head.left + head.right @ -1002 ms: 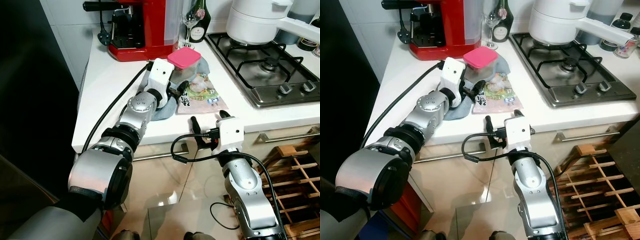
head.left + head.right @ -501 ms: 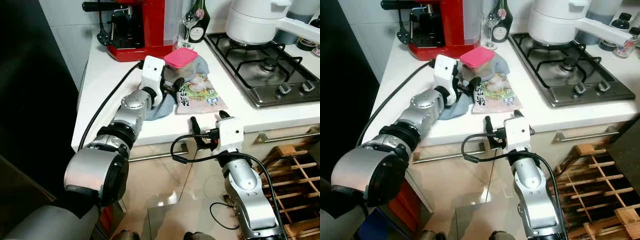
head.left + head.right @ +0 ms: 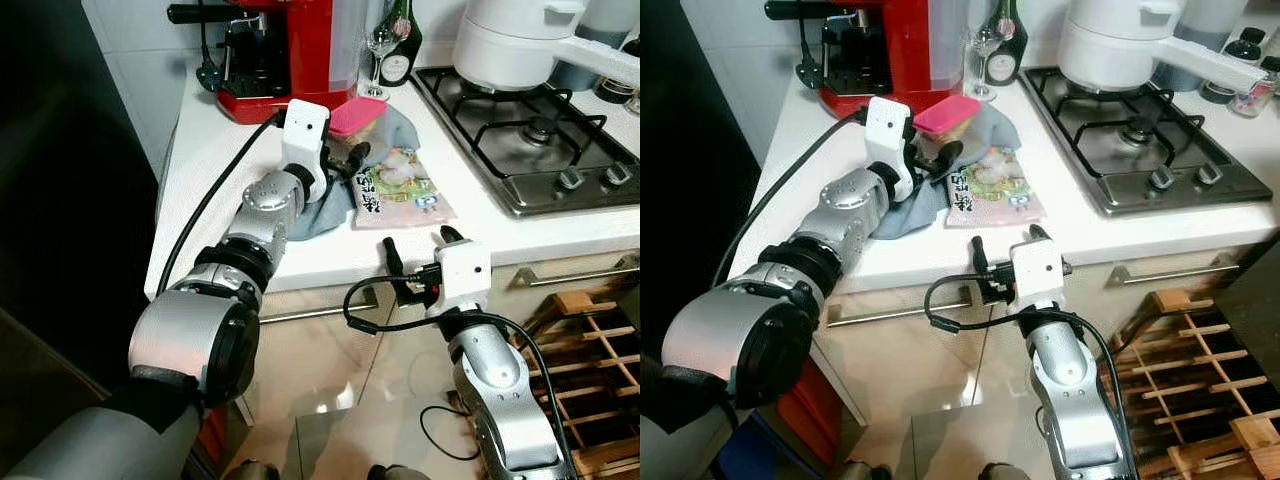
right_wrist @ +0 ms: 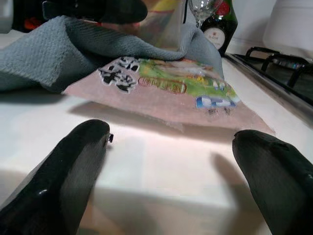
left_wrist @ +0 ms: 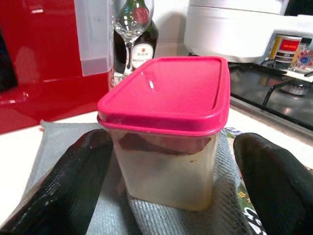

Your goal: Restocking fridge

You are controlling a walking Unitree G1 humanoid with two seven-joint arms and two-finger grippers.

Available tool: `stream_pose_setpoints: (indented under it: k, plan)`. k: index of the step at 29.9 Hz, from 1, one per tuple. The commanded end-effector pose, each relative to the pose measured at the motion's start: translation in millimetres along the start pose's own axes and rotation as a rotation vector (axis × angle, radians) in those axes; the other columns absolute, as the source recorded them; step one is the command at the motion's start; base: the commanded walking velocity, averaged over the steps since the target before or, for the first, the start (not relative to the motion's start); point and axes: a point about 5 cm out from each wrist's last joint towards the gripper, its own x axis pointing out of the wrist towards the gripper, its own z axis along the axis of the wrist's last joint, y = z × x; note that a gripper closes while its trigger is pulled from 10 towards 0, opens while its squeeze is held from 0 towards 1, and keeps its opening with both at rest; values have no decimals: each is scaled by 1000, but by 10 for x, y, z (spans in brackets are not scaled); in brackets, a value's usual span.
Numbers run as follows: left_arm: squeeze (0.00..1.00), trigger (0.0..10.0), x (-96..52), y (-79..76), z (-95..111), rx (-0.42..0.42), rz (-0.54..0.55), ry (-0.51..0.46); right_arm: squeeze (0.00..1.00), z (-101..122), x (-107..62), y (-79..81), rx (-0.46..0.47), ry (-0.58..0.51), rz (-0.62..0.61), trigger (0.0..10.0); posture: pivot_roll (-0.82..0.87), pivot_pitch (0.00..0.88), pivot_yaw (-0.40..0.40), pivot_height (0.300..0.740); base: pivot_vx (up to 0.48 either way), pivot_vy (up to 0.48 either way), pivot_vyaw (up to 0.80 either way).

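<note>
Risk of tipping: left gripper [image 5: 166,161], fingers apart either side of the pink-lidded tub [image 5: 166,127] on the grey cloth [image 3: 325,205] on the counter [image 3: 210,190], may topple it if the soft cloth shifts; right gripper [image 4: 171,161] hovers open at the counter edge.

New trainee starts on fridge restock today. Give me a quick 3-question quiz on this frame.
1. True or false: the left gripper is shut on the tub.
2. What does the tub stand on? A) hob B) cloth C) packet
3. Fill in: the right gripper is open at the counter edge, facing the ____.

Key:
1. False: its fingers sit either side, apart from the tub.
2. B, the grey cloth.
3. Packet, lying flat beside the cloth.
</note>
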Motion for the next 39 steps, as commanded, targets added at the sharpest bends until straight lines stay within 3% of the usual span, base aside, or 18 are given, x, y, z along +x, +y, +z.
stream_pose_setpoints:
  k: [1,3,10,15,19,33,39]
  plan:
    - [0,10000,24,-67,-29,-71,-12,26,286,-23,-51,-5,-11,28,8,10000,-290,15,45,740,0,0,0]
    - [0,10000,36,-154,-86,-126,-27,38,286,-32,-110,-26,-20,41,7,10000,-308,21,42,740,0,0,0]
    - [0,10000,68,-263,-91,-178,-35,40,290,-28,-189,-64,-32,57,5,10000,-338,35,35,740,0,0,0]
    - [0,10000,103,-336,-19,-23,-45,35,286,-25,-256,-58,-34,72,6,10000,-351,51,34,740,0,0,0]
    - [0,10000,114,-305,53,29,-28,18,290,-35,-277,-48,-34,83,7,10000,-351,56,35,740,0,0,0]
    - [0,10000,92,-206,31,3,20,33,286,-53,-299,-16,-31,106,22,10000,-343,64,31,740,0,0,0]
    - [0,10000,81,-256,-46,13,-12,50,286,-60,-300,-7,-29,114,25,10000,-335,67,26,740,0,0,0]
